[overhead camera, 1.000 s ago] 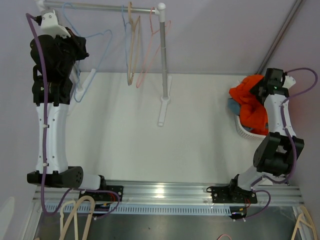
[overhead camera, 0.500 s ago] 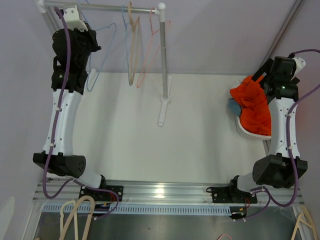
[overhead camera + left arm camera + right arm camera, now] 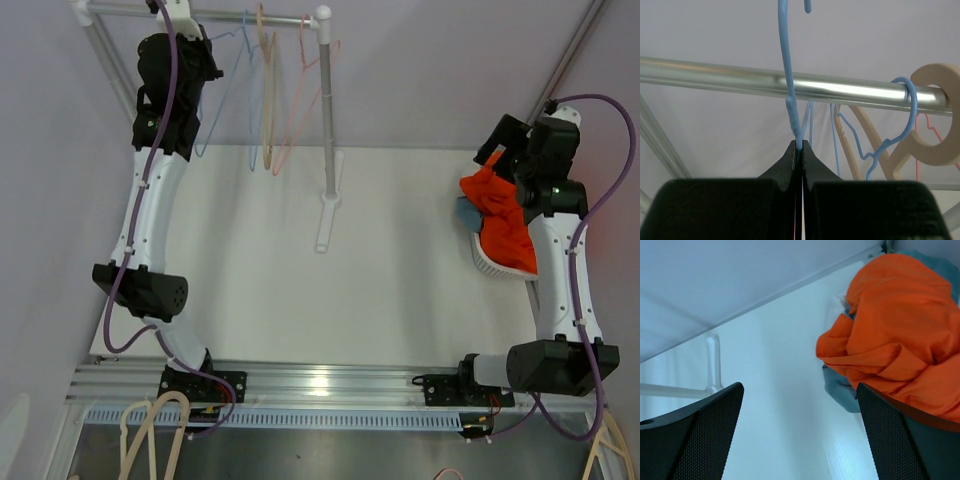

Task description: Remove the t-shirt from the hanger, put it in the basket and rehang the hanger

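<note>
Gripping the blue hanger (image 3: 788, 85) by its neck, the left tool (image 3: 799, 147) is closing fully, with both fingers pressing together on the thin wire. The left arm is reaching up to the rail (image 3: 715, 76) at the far left of the worktop (image 3: 400, 260). The hanger's wire is crossing in front of the rail and curving over above it; whether the hook is bearing on the rail cannot be told. The hanger is carrying no garment.

A second blue hook (image 3: 910, 102) is hanging over the rail further right, beside a tan hanger (image 3: 940, 150). A pink hanger (image 3: 297, 105) is hanging near the rack post (image 3: 327, 130).

The right tool (image 3: 800, 432) is standing wide open and holding nothing, its two dark fingers (image 3: 695, 435) spreading well apart. It is hovering above the right side of the worktop, just beside the orange t-shirt (image 3: 895, 325).

The t-shirt is lying crumpled in a white basket (image 3: 492, 264) at the right edge of the worktop, well apart from the rail. It is resting on a blue cloth (image 3: 839, 389), which is showing beneath its lower edge.
</note>
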You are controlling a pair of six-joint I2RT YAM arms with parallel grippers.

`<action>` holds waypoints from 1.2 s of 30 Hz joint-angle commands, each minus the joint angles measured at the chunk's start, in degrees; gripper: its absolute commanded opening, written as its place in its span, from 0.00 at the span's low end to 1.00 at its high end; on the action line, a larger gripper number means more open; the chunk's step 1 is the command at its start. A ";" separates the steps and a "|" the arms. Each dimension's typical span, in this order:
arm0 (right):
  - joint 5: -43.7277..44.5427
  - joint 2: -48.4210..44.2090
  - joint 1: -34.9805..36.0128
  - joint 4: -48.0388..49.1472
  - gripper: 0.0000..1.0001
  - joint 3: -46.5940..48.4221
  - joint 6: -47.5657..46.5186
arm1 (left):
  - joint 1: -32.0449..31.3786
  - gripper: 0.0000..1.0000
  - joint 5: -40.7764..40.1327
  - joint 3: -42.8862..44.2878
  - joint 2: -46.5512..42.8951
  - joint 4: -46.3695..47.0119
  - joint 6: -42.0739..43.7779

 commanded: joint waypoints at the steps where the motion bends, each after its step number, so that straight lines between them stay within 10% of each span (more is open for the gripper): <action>1: -3.69 -1.36 0.91 2.96 0.99 -0.18 -1.83 | -0.74 0.01 -0.71 3.73 1.84 2.34 0.35; 15: -4.40 -2.15 1.00 3.14 1.00 -2.37 -2.61 | -3.73 0.01 -2.47 1.27 4.57 3.92 1.32; 24: -4.66 -2.24 0.99 3.31 1.00 -3.25 -2.44 | -3.73 0.18 -3.17 -1.98 3.60 3.83 0.88; 36: -8.00 -3.47 1.35 4.81 1.00 -4.83 -2.53 | -3.82 0.83 -5.89 -2.60 -2.11 4.63 1.75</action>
